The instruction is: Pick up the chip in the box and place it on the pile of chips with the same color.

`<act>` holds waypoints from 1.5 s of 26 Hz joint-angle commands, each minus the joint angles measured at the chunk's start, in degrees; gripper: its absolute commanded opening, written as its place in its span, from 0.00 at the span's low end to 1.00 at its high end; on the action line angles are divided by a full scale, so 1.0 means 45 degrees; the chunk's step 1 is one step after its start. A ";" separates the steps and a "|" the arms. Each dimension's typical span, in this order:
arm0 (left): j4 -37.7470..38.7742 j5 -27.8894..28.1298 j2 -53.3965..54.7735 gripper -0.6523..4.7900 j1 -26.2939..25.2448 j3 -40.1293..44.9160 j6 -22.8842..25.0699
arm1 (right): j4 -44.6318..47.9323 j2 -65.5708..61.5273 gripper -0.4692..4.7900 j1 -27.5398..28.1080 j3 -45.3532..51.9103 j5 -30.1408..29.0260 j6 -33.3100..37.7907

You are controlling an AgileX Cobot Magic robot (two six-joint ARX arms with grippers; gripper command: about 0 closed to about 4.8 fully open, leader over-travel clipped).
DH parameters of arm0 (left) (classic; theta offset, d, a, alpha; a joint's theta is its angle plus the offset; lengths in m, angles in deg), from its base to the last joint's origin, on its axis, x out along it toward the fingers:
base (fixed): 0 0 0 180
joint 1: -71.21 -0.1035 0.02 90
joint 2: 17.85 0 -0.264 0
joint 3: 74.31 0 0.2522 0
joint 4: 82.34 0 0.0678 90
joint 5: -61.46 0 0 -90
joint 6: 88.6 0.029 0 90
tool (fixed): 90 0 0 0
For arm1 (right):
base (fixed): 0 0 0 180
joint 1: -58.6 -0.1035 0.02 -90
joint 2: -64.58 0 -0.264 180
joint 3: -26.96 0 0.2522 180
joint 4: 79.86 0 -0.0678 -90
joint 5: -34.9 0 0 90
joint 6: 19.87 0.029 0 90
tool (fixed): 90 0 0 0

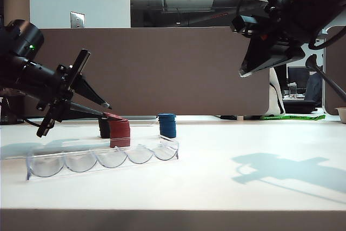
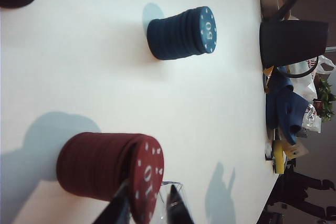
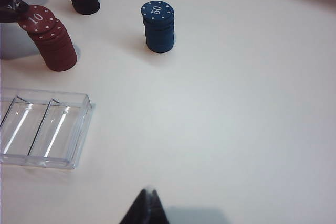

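Observation:
The dark red chip marked "10" lies tilted on top of the red pile of chips, behind the box. My left gripper is open around it: one finger lies close against the chip's underside and the other stands clear of its face. From the outside, the left gripper reaches in from the left to the chip on the pile. The clear box in front holds nothing. My right gripper is shut, high at the right.
A blue stack stands right of the red pile and a black stack just behind it. In the right wrist view the box's end lies near the red pile.

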 commanded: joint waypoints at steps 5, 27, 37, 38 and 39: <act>-0.0078 -0.0141 -0.0049 0.29 0.0029 -0.0015 0.0044 | 0.0078 0.0039 0.08 0.0000 -0.0044 0.0010 -0.0034; 0.0049 0.0175 -0.0049 0.41 0.0024 -0.0010 0.0000 | 0.0078 0.0039 0.08 0.0000 -0.0044 0.0010 -0.0029; 0.0219 0.0636 -0.0049 0.46 0.0024 -0.0010 0.0010 | 0.0073 0.0039 0.08 0.0000 -0.0044 0.0010 -0.0029; 0.0223 0.0758 -0.0049 0.46 0.0024 -0.0010 0.0010 | 0.0073 0.0039 0.08 0.0000 -0.0044 0.0010 -0.0029; 0.0228 0.0874 -0.0049 0.46 0.0019 -0.0010 0.0010 | 0.0073 0.0039 0.08 0.0000 -0.0044 0.0010 -0.0034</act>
